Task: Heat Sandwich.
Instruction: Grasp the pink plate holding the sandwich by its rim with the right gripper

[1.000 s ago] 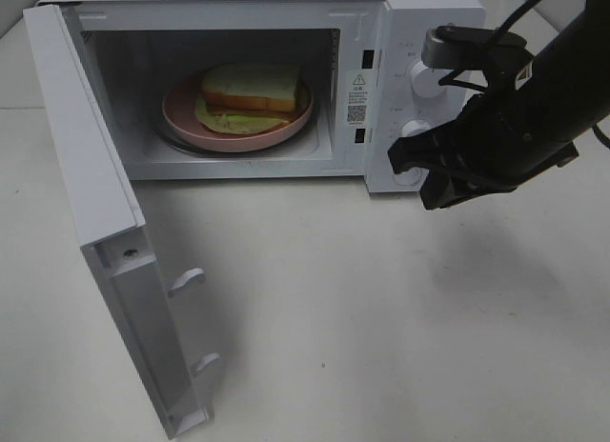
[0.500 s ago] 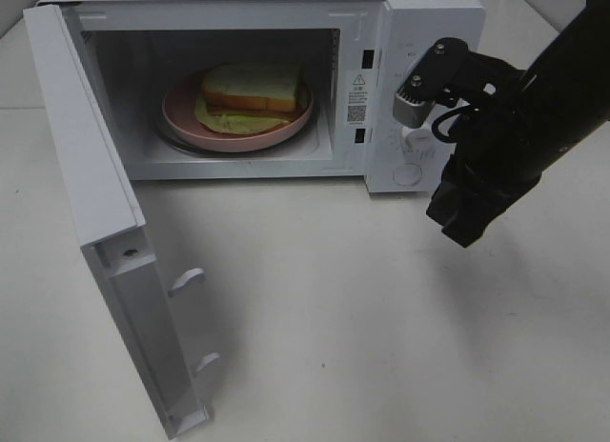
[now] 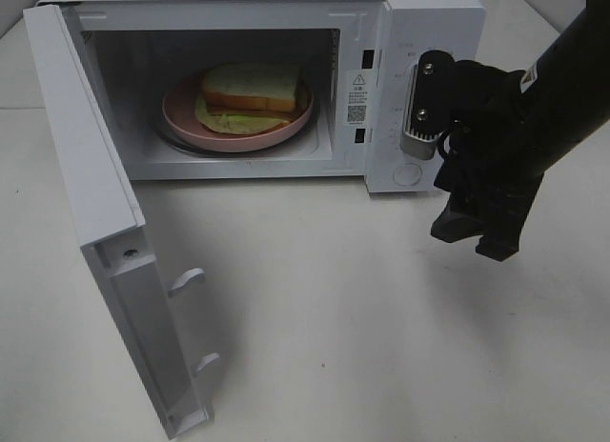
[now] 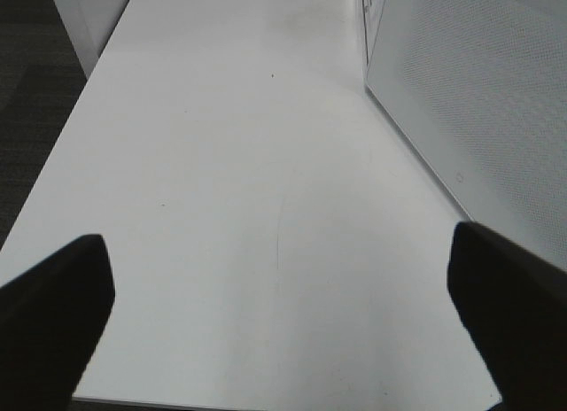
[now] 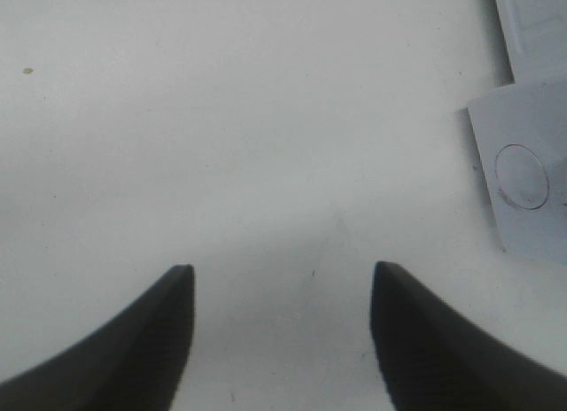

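Note:
The sandwich (image 3: 250, 90), white bread over green lettuce, lies on a pink plate (image 3: 181, 113) inside the open microwave (image 3: 429, 13). My right gripper (image 3: 474, 240) hangs in front of the microwave's control panel, pointing down at the table, apart from the knobs. In the right wrist view its fingers (image 5: 133, 340) stand apart over bare tabletop, and the right gripper (image 5: 282, 269) is open and holds nothing. My left gripper (image 4: 275, 238) is open and empty over the table, and it does not show in the high view.
The microwave door (image 3: 95, 175) swings wide toward the front left, with its latches facing the table. Its mesh panel (image 4: 478, 92) stands close beside the left gripper. A round button (image 5: 521, 176) of the control panel shows near the right gripper. White tabletop (image 3: 334, 318) stretches in front.
The right gripper has swung away from the control knobs to point down at the table, and its jaws have stayed open. The sandwich, plate and door have not moved.

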Controlling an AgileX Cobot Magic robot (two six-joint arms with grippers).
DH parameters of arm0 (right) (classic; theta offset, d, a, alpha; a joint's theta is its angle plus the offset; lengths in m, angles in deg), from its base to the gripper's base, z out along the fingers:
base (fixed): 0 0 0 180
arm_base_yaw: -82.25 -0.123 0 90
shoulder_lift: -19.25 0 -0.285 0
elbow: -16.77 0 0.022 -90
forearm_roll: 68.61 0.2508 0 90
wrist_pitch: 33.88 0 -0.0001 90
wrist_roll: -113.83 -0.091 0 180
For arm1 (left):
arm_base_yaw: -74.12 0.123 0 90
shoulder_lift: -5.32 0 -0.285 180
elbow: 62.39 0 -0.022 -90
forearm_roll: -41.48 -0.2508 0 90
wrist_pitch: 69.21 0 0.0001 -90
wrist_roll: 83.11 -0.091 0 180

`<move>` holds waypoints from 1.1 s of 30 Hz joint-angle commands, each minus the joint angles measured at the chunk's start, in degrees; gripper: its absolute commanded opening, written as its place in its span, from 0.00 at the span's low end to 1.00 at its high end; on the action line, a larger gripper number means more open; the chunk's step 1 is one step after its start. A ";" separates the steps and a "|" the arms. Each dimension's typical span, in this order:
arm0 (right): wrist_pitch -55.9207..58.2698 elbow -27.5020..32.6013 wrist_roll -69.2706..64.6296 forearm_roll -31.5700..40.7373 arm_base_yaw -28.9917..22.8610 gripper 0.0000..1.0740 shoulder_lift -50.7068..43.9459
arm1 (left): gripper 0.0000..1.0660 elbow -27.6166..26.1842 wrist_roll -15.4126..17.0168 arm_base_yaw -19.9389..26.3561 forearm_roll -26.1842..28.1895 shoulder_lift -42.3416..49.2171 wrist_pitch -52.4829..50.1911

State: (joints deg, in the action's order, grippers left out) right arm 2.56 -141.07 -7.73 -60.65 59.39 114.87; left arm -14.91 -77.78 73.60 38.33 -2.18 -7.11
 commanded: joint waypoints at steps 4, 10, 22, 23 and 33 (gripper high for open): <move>0.34 -0.52 1.09 -2.64 0.06 0.85 -0.52 | 0.92 0.00 0.00 -0.23 0.17 0.92 -0.69; -0.40 -0.52 6.30 -3.32 -0.69 0.83 -0.52 | 0.92 0.00 0.00 -0.23 0.17 0.92 -0.69; -0.57 -6.36 9.22 -7.28 -6.70 0.81 2.58 | 0.92 0.00 0.00 -0.23 0.17 0.92 -0.69; -0.57 -6.36 9.22 -7.28 -6.70 0.81 2.58 | 0.92 0.00 0.00 -0.23 0.17 0.92 -0.69; -0.40 -15.41 7.62 -10.60 -11.29 0.81 9.97 | 0.92 0.00 0.00 -0.23 0.17 0.92 -0.69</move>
State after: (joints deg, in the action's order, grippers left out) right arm 2.04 -155.17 0.69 -70.27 48.67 123.63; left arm -14.91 -77.78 73.60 38.33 -2.18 -7.11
